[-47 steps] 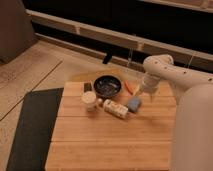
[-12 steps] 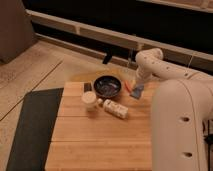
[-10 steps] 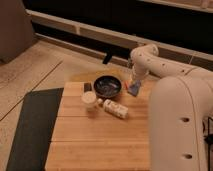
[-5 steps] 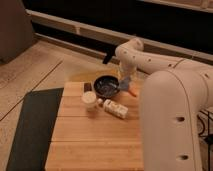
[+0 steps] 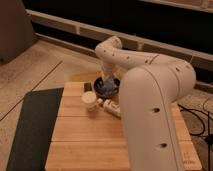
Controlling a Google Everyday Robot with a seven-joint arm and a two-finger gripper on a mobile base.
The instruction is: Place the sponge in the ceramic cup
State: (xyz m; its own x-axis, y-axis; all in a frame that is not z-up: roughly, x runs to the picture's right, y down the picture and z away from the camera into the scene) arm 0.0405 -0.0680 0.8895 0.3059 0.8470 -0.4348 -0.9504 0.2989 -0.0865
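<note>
My gripper [image 5: 106, 83] hangs over the dark bowl [image 5: 98, 86] at the back of the wooden table, shut on the blue-grey sponge [image 5: 107, 89]. The ceramic cup [image 5: 90, 101], small and cream-white, stands upright in front of the bowl and slightly to its left. The sponge is behind and to the right of the cup, apart from it. My white arm reaches in from the right and hides the table's right side.
A cream carton-like box [image 5: 113, 108] lies on its side just right of the cup. A small dark object [image 5: 88, 87] sits left of the bowl. The wooden table [image 5: 85, 137] has a dark mat [image 5: 31, 125] along its left side.
The gripper has swung left from the table's back right to over the bowl, carrying the sponge. Cup, bowl and carton have not moved.
</note>
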